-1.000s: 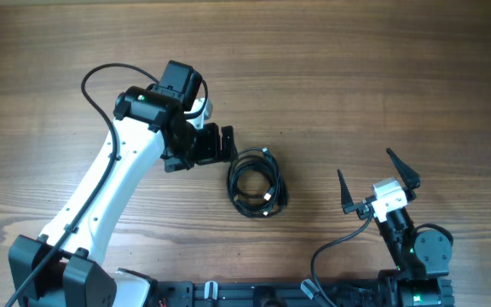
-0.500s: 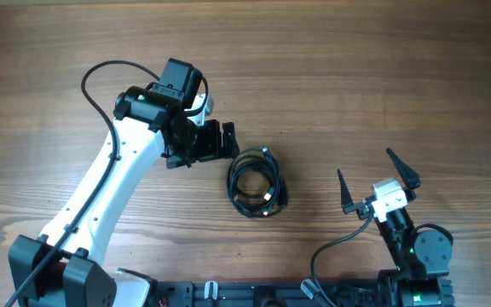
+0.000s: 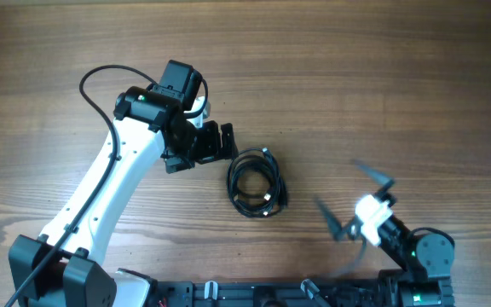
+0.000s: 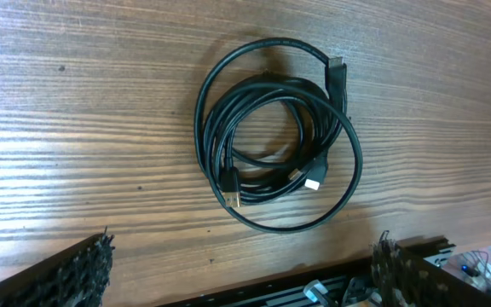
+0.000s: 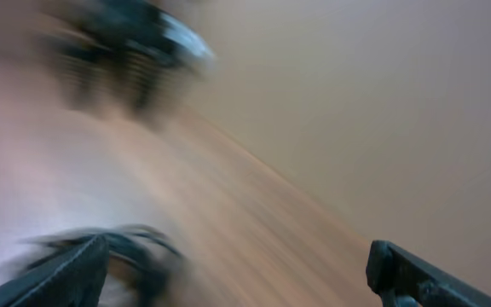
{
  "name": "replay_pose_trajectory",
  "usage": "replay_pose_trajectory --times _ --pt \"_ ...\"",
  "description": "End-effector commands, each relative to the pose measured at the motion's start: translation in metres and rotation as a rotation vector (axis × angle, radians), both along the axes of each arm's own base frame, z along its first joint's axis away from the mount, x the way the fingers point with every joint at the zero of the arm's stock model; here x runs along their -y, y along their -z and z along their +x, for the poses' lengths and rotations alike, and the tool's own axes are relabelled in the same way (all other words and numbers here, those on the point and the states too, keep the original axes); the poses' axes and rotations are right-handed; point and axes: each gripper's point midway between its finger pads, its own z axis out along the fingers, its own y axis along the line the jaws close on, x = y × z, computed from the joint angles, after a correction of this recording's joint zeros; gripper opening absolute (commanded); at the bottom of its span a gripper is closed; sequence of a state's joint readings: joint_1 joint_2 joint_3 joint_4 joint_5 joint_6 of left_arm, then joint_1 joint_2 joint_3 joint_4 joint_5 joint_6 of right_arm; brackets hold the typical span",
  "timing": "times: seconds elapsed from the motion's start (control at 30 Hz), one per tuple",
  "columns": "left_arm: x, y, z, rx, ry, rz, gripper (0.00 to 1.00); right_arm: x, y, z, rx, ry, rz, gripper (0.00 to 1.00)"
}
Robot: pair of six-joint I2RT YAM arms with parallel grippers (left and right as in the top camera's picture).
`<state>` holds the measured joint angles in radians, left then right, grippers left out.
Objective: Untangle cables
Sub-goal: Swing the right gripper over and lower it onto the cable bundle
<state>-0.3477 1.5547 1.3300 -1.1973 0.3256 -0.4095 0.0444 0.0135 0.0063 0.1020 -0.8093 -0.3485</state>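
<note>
The brown wood-grain tabletop (image 3: pixel 356 77) runs across the whole overhead view, its grain going side to side. No walls or floor show past it. A black metal rail (image 3: pixel 254 294) lines the near edge where both arms are mounted.

The left gripper (image 3: pixel 220 143), on its white arm, stands with its jaws spread wide and holds nothing. The thin black coiled cables (image 3: pixel 257 183) lie flat on the wood just beyond its fingertips, near but apart from them. From the left wrist camera the bundle (image 4: pixel 275 136) sits ahead of the left gripper (image 4: pixel 241 264), between the lines of its two fingers. It is several loops laid over one another. A silvery plug end (image 4: pixel 314 182) lies inside the ring, and a black plug (image 4: pixel 337 68) rests at the far edge.

The right gripper (image 3: pixel 352 198) is blurred overhead, yet its two fingers stand clearly apart, empty. The cables lie well off to its left. Its own wrist view (image 5: pixel 237 273) is smeared, giving tan wood, the blurred cables and left gripper, and dark finger shapes at the lower corners.
</note>
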Motion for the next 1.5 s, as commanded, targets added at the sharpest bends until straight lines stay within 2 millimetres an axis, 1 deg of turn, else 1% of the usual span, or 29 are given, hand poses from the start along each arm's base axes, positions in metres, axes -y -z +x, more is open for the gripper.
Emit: replay_pose_trajectory --times 0.0,0.03,0.07,0.1,0.17,0.23,0.27,0.33,0.43,0.47,0.53,0.57,0.6,0.63,0.67,0.73,0.77,0.87,0.9,0.97,1.03,1.07,1.13,1.17,1.2,1.3,1.37,1.43,1.47 --pt "0.001 0.003 0.002 0.006 0.007 0.003 1.0 -0.038 -0.005 -0.075 0.009 -0.485 -0.019 1.0" --pt "0.002 0.003 0.003 0.012 0.007 0.001 1.0 -0.037 -0.016 -0.077 -0.038 -0.491 0.031 1.0" --pt "0.003 0.002 0.006 0.023 0.007 -0.003 1.0 -0.037 -0.033 -0.083 -0.056 -0.506 0.08 1.0" --pt "0.003 0.002 0.008 0.032 0.007 -0.006 1.0 -0.037 -0.054 -0.093 -0.003 -0.525 0.101 1.0" --pt "0.003 0.002 0.008 0.032 0.007 -0.006 1.0 -0.034 -0.08 -0.099 0.077 -0.502 0.11 1.0" --pt "0.003 0.002 0.007 0.029 0.008 -0.005 1.0 -0.028 -0.103 -0.09 0.079 -0.426 0.136 1.0" --pt "0.003 0.002 0.007 0.03 0.008 -0.005 1.0 -0.024 -0.115 -0.082 0.07 -0.369 0.14 1.0" --pt "0.004 0.001 0.011 0.044 0.008 -0.01 1.0 -0.008 -0.133 -0.051 -0.06 -0.21 0.185 0.99" --pt "0.005 0.001 0.014 0.051 -0.012 -0.016 1.0 0.011 -0.141 -0.012 -0.322 -0.102 0.24 1.0" --pt "0.005 0.001 0.014 0.05 -0.014 -0.016 1.0 0.011 -0.142 -0.006 -0.407 -0.145 0.254 1.0" --pt "0.005 0.001 0.014 0.05 -0.014 -0.016 1.0 0.003 -0.14 -0.006 -0.531 -0.303 0.266 1.0" --pt "0.005 0.001 0.014 0.05 -0.014 -0.016 1.0 -0.002 -0.133 -0.014 -0.695 -0.434 0.304 1.0" --pt "0.006 0.0 0.014 0.052 -0.014 -0.017 1.0 -0.002 -0.128 -0.016 -0.868 -0.511 0.363 1.0" --pt "0.006 0.0 0.016 0.058 -0.014 -0.019 1.0 0.001 -0.12 -0.004 -1.024 -0.511 0.441 1.0" --pt "0.007 0.0 0.018 0.067 -0.014 -0.023 1.0 0.004 -0.114 0.009 -1.104 -0.505 0.482 1.0" --pt "0.007 0.0 0.018 0.067 -0.014 -0.023 1.0 0.007 -0.114 0.024 -1.137 -0.459 0.52 1.0" --pt "0.007 0.0 0.017 0.062 -0.014 -0.021 1.0 0.01 -0.122 0.032 -1.107 -0.41 0.54 1.0" --pt "0.006 0.0 0.016 0.061 -0.014 -0.02 1.0 0.015 -0.162 0.039 -0.963 -0.324 0.613 1.0" --pt "0.007 0.0 0.017 0.063 -0.014 -0.021 1.0 0.017 -0.17 0.042 -0.949 -0.305 0.644 0.99" --pt "0.007 0.0 0.018 0.068 -0.014 -0.023 1.0 0.027 -0.183 0.058 -0.921 -0.216 0.726 0.99" --pt "0.007 -0.001 0.019 0.071 -0.014 -0.024 1.0 0.04 -0.181 0.077 -0.877 -0.09 0.768 1.0" --pt "0.007 -0.001 0.019 0.071 -0.014 -0.024 1.0 0.049 -0.174 0.088 -0.874 -0.005 0.786 1.0" --pt "0.007 -0.001 0.019 0.071 -0.014 -0.024 1.0 0.075 -0.144 0.107 -0.938 0.272 0.8 1.0" --pt "0.007 -0.001 0.019 0.072 -0.014 -0.023 1.0 0.087 -0.129 0.108 -0.985 0.404 0.775 0.99" --pt "0.007 -0.001 0.019 0.071 -0.014 -0.024 1.0 0.092 -0.123 0.104 -1.014 0.467 0.742 1.0" --pt "0.01 -0.003 0.028 0.11 -0.014 -0.038 1.0 0.087 -0.112 0.082 -1.15 0.516 0.647 0.99" --pt "0.012 -0.005 0.033 0.132 -0.014 -0.047 1.0 0.079 -0.09 0.068 -1.284 0.521 0.558 0.99" --pt "0.013 -0.006 0.038 0.154 -0.015 -0.048 1.0 0.061 -0.066 0.057 -1.435 0.492 0.49 1.0" --pt "0.008 -0.005 0.042 0.175 -0.025 -0.016 1.0 0.044 -0.056 0.048 -1.534 0.443 0.454 1.0"
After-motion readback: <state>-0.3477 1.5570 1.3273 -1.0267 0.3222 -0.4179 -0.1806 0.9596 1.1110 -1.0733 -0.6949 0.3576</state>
